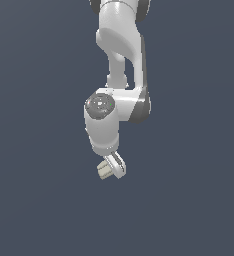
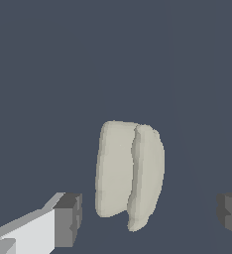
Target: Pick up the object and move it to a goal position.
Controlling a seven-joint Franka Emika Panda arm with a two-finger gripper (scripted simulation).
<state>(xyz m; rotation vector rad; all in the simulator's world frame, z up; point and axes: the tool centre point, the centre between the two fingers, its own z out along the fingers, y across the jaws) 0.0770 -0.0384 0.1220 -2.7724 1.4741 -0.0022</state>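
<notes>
The object (image 2: 130, 173) is a small cream block with a ridge down its curved top, lying on the dark grey floor. In the wrist view it shows between the two fingers of my gripper (image 2: 148, 217), with a gap on each side, and neither dark pad (image 2: 68, 218) touches it. The gripper stands open above it. In the exterior view the object (image 1: 103, 171) shows just beside the white fingers of the gripper (image 1: 112, 166), low under the arm, which hides part of it.
The white arm (image 1: 119, 55) reaches down from the top of the exterior view. All around is a plain dark grey floor (image 1: 39, 200), with no other objects or edges in sight.
</notes>
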